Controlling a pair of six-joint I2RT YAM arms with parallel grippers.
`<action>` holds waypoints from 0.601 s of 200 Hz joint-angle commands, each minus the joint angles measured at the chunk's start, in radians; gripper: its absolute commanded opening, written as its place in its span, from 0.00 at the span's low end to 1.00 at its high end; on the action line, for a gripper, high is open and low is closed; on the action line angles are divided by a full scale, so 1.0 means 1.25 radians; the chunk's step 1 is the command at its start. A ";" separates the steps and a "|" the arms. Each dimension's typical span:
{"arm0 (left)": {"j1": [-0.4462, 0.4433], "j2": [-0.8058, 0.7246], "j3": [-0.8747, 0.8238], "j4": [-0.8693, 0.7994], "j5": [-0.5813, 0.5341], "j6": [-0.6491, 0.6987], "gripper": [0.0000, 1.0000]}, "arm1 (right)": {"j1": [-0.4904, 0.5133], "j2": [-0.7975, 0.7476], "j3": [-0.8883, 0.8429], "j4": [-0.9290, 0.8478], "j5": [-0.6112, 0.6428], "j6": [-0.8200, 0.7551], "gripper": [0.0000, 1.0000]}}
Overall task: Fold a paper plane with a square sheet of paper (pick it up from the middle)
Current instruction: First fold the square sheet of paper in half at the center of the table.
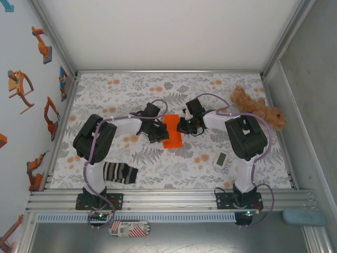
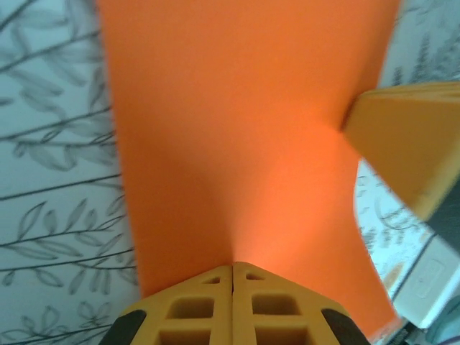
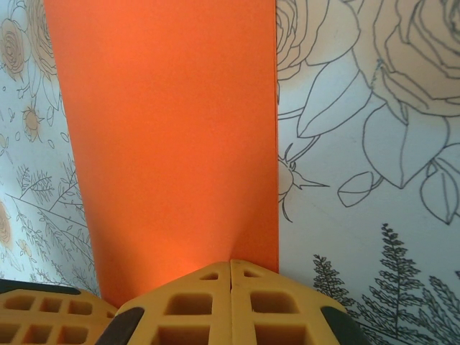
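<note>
Left claw: the left gripper is closed tight. Its tips meet on the left edge of the paper, and the paper seems to rise up into them, so I think it is pinching the paper.
Paper: the square sheet of paper is in the middle of the table, between the two claws. From above it is a long thin orange shape that runs from near to far.
Right claw: the right gripper is closed too. Its tips sit at the right edge of the paper. I cannot tell if it pinches the paper or just presses on it.
Done: the paper looks narrower than a square, so I think one fold down the middle is made.
Left to do: there is no pointy nose and there are no wings yet. I think most of the folding is not done.
Left wall: orange and blue robot stickers are on it.
Table: the table has a cloth with grey leaves and orange flowers.
Sock: a striped sock lies near the left arm, well apart from the paper.
Card: a red and white card lies in front of the table.
White thing: a small white gadget lies near the right arm.
Toy: a brown plush toy lies at the far right.
Blue pad: a blue pad lies off the table, near right.
</note>
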 commanded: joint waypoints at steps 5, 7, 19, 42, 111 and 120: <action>-0.009 -0.028 -0.050 -0.045 -0.058 0.022 0.00 | -0.010 0.119 -0.077 -0.164 0.202 0.010 0.00; -0.011 -0.029 -0.053 -0.046 -0.062 0.024 0.00 | -0.010 0.119 -0.077 -0.164 0.203 0.010 0.00; -0.019 -0.037 -0.069 -0.057 -0.087 0.039 0.00 | -0.010 0.118 -0.080 -0.163 0.207 0.011 0.00; -0.026 -0.053 -0.104 -0.075 -0.104 0.052 0.00 | -0.010 0.119 -0.081 -0.162 0.209 0.013 0.00; -0.029 -0.200 -0.082 -0.058 -0.123 0.009 0.00 | -0.010 0.113 -0.088 -0.158 0.211 0.019 0.00; -0.033 -0.203 -0.075 -0.018 -0.114 -0.014 0.00 | -0.010 0.110 -0.091 -0.158 0.211 0.018 0.00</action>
